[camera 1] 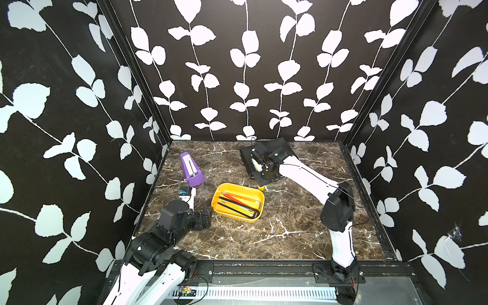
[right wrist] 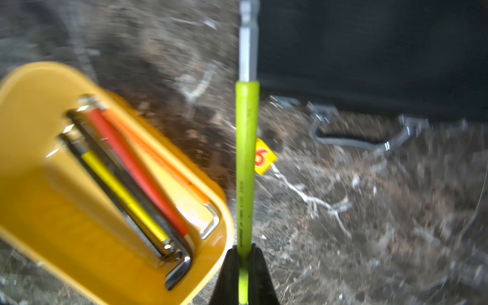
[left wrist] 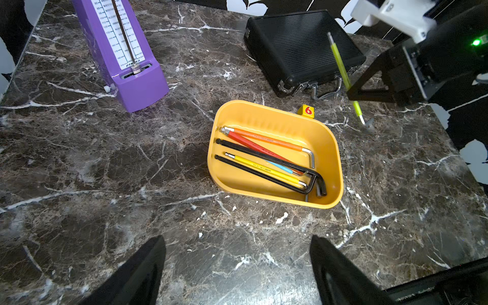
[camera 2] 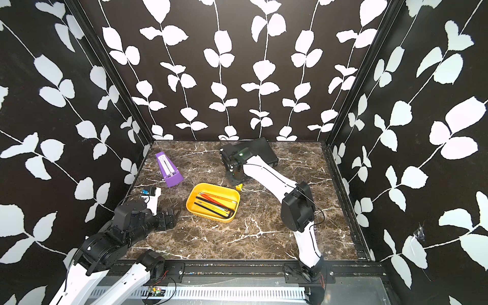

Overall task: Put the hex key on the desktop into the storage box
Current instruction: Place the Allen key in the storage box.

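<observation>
Hex key [right wrist: 247,158], green: pinched by right gripper [right wrist: 243,253], tilted over desktop [left wrist: 105,171] beside black case [left wrist: 298,47]. Storage box [left wrist: 266,113]: near, toward the robot and slightly left. Left gripper [left wrist: 236,239]: wide apart, empty.

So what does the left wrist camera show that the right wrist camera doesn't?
Only the left wrist view: the purple metronome, the ribbed top of the black case, and the left gripper, open and empty over the desktop. Only the right wrist view: a close, blurred look at the right gripper shut on the green hex key. Both: the yellow storage box holding several hex keys, the small yellow cube marked 6, the case's metal handle, and that green key, not yet in the box.
</observation>
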You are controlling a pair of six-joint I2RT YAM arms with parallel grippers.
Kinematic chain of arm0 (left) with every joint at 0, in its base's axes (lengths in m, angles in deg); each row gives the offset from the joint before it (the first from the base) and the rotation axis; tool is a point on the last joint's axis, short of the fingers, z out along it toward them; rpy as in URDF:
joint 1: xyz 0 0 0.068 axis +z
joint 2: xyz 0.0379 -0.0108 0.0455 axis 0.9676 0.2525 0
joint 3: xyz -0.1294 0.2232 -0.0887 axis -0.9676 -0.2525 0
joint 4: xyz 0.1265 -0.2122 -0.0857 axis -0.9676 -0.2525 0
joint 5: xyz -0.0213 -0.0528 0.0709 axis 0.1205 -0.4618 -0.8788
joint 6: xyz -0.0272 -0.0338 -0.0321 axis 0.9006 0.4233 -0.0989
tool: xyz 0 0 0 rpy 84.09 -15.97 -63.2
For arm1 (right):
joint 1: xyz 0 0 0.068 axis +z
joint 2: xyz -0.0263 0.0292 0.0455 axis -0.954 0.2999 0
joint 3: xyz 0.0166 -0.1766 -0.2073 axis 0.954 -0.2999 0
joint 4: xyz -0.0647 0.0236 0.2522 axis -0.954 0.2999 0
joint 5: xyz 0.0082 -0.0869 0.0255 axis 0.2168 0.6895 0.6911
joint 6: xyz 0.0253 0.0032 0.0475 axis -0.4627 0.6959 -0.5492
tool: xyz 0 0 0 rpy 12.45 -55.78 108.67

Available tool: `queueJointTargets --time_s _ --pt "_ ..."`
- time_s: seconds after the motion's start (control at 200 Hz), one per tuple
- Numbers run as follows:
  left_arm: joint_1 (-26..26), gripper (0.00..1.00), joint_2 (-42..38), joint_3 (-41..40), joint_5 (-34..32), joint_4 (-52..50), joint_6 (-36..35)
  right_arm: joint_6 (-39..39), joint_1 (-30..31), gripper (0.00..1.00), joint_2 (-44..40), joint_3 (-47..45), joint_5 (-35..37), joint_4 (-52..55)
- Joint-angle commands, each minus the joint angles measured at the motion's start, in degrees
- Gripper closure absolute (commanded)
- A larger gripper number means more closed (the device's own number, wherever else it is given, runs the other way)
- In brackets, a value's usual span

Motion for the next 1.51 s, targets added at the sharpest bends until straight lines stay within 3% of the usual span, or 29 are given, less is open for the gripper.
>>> queueJointTargets --time_s 0.0,0.145,0.335,0.56,1.2,1.345,1.5 --pt "-0.2 0.14 0.2 -0.3 0.0 0.9 -0.3 13.0 4.1 1.00 4.3 5.5 2.1 4.0" --pt "-0.2 0.13 0.2 -0.3 -0.1 0.8 -0.2 18.7 8.1 1.00 8.9 10.4 4.6 5.6" --pt "-0.2 0.14 0.2 -0.3 -0.3 0.7 -0.1 20.5 11.7 1.00 15.1 15.5 8.3 7.5" --pt "-0.3 0.14 0.4 -0.3 0.0 0.7 -0.1 21.5 14.1 1.00 19.2 13.6 14.0 7.7" --pt "-0.2 0.13 0.4 -0.2 0.0 0.6 -0.2 18.9 15.2 1.00 22.2 10.8 11.3 7.5" --pt "-0.2 0.13 0.5 -0.3 0.1 0.7 -0.2 17.8 15.3 0.80 21.5 11.0 11.5 7.6" --pt "-0.2 0.14 0.6 -0.1 0.1 0.8 -0.2 16.5 15.2 0.70 19.2 11.1 12.5 7.2"
